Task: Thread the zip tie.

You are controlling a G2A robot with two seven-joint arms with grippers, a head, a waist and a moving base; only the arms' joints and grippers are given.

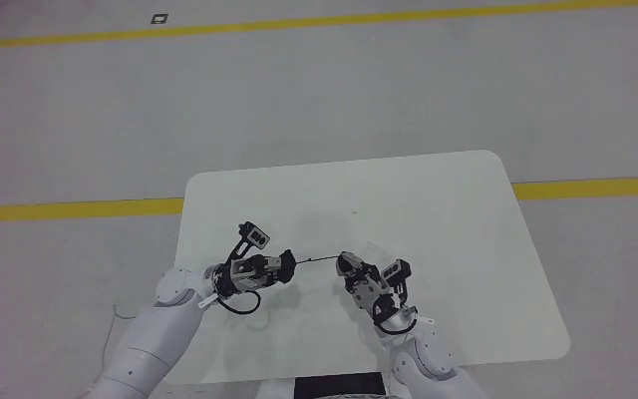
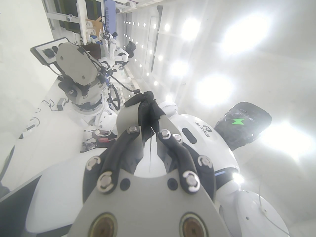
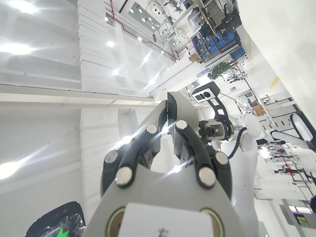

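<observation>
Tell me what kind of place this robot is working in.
Probably a robotics lab or factory hall. Yellow lines mark the grey floor, equipment racks stand along one side, and other white robots stand in the background.

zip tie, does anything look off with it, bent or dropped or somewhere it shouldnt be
Nothing stands out. The zip tie runs as a thin, nearly straight line between the left gripper and the right gripper, over the white table. It is not dropped or kinked, and no loop is formed yet.
</observation>
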